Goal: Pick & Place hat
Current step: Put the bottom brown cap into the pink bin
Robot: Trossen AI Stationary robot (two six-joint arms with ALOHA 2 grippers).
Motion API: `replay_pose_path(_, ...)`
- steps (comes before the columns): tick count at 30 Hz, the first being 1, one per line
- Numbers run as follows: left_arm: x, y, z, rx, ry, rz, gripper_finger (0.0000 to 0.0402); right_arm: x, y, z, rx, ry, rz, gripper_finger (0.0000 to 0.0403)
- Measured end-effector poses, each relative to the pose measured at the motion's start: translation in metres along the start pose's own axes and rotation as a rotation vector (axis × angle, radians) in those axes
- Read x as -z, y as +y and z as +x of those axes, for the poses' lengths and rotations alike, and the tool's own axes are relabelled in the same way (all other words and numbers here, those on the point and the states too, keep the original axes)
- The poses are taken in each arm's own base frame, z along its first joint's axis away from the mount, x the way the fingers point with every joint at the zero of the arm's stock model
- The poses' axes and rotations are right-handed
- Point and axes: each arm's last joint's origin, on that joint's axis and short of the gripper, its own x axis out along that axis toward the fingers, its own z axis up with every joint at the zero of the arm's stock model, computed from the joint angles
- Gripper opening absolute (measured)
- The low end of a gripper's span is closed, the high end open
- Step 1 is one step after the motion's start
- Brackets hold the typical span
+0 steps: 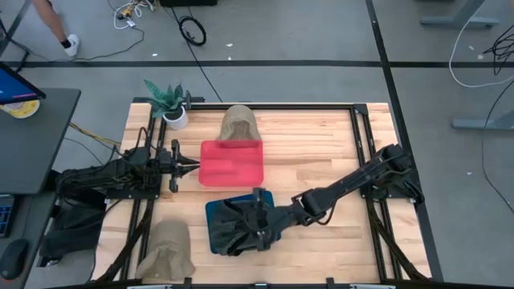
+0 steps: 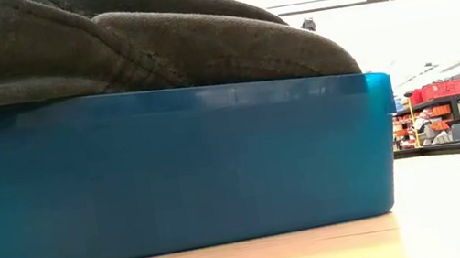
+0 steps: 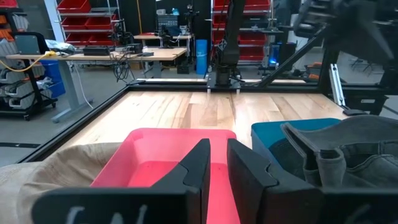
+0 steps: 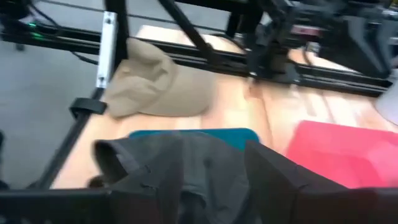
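A: Where is the dark hat (image 1: 241,227)?

B: In the blue bin (image 1: 214,211) at the near side of the table (image 1: 321,152) — piled above its rim, as the low view confirms. The right gripper (image 1: 259,230) is directly over it, its fingers straddling the fabric in the right wrist view.

A: Jaw state?

B: Right jaws: spread apart around the hat, not visibly clamped. Left gripper (image 1: 191,167): jaws closed on nothing, parked at the edge of the red tray (image 1: 233,164).

A: Which arm is nearer?

B: The right. The hat lies immediately below its jaws; the left gripper is well apart. Two tan hats (image 1: 239,124) (image 1: 166,253) — one behind the tray, one at the table's near-left corner — are untouched.
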Motion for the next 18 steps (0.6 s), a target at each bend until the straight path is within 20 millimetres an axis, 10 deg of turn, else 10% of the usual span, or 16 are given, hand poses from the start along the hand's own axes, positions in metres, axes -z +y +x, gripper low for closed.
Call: replay_pose_path(18, 0.0, 0.0, 0.0, 0.0, 0.0, 0.0, 0.0058, -0.015, -0.023, -0.035, 0.041, 0.016, -0.018, 0.0171)
